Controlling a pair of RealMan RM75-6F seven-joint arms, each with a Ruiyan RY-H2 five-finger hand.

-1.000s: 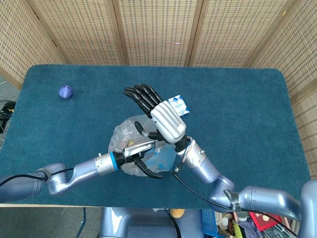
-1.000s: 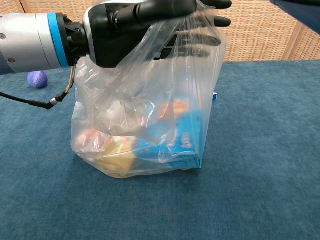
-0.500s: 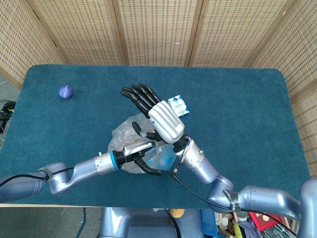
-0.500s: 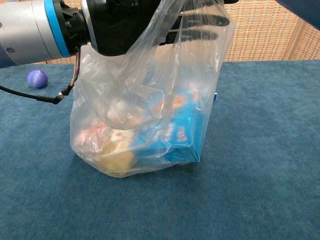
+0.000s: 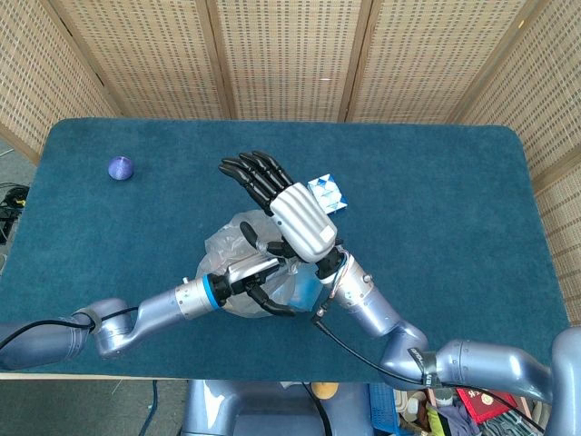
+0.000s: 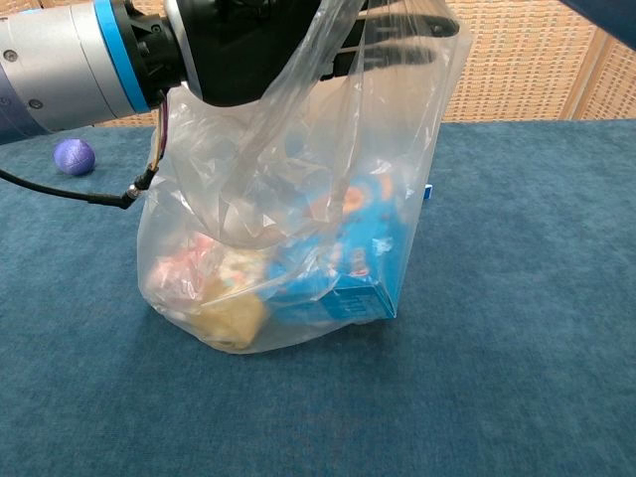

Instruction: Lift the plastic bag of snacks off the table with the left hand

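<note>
A clear plastic bag of snacks [image 6: 298,238] stands mid-table, holding a blue box and yellow and pink packets. From above the bag [image 5: 225,250] shows as crumpled plastic under both hands. My left hand [image 6: 248,45] holds the gathered top of the bag, pulling the plastic taut; the bag's bottom looks close to or just touching the cloth. In the head view the left hand [image 5: 250,277] is held open at the bag's top. My right hand [image 5: 277,195] hovers above the bag with fingers spread and has the bag's plastic hooked on its thumb.
A purple ball [image 5: 121,168] lies at the far left of the blue table cloth [image 5: 436,200]; it also shows at the left edge as the ball [image 6: 74,156]. A small blue-and-white box [image 5: 329,192] sits behind the right hand. Wicker screens stand behind the table.
My left hand has risen with the bag's top, stretching the plastic upward; the snacks inside shifted and the blue box tilted. The right hand drifted slightly back and left.
</note>
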